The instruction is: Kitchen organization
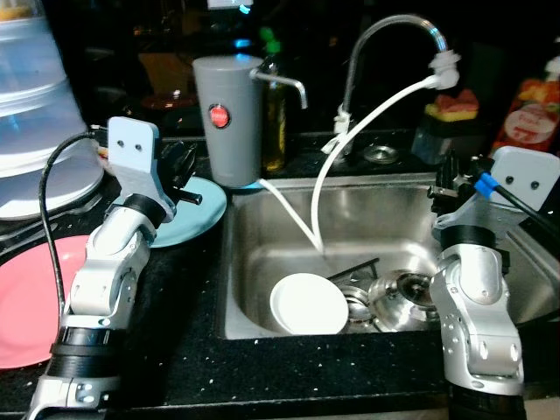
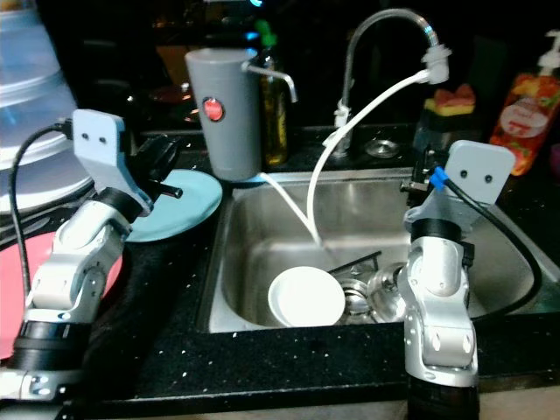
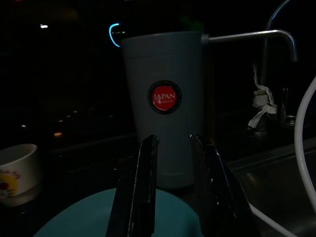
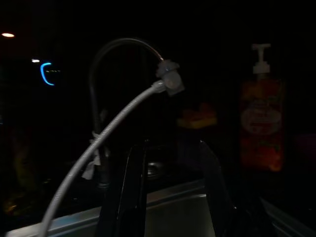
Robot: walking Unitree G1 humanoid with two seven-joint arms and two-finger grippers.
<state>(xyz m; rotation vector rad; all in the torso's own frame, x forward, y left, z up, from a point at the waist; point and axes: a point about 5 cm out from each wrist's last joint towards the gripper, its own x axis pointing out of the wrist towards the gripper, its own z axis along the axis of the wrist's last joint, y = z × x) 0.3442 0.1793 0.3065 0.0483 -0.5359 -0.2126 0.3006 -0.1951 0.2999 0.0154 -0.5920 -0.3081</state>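
I'm at the sink (image 1: 262,262), head cam looking down into it. My left gripper (image 3: 174,148) hangs over the teal plate (image 1: 194,210) on the dark counter (image 1: 184,289), just left of the basin. Fingers are parted with a narrow gap and nothing is between them. From the left wrist cam they point straight at the grey water filter with the red round label (image 3: 164,97). The water filter stands upright at the sink's back left corner, just behind the plate. A small cream cup (image 3: 17,173) sits off to one side in that wrist view; too dark to say more.

My right gripper (image 4: 170,197) is raised over the right side of the basin. Fingers are spread and hold nothing. The wrist cam is very dark; it looks toward the faucet (image 1: 385,39) and the orange pump bottle (image 4: 261,123).

In the basin: a white plate (image 1: 308,304) lies near the front, with steel items (image 1: 398,297) just right of it and a dark utensil (image 1: 354,268) behind. A white hose (image 1: 350,149) runs from the faucet tip down into the basin.

A pink plate (image 1: 26,297) lies on the counter at far left, near the front edge. A translucent stacked container (image 1: 35,96) stands behind it. A dark bottle with a green cap (image 1: 274,105) stands beside the water filter.
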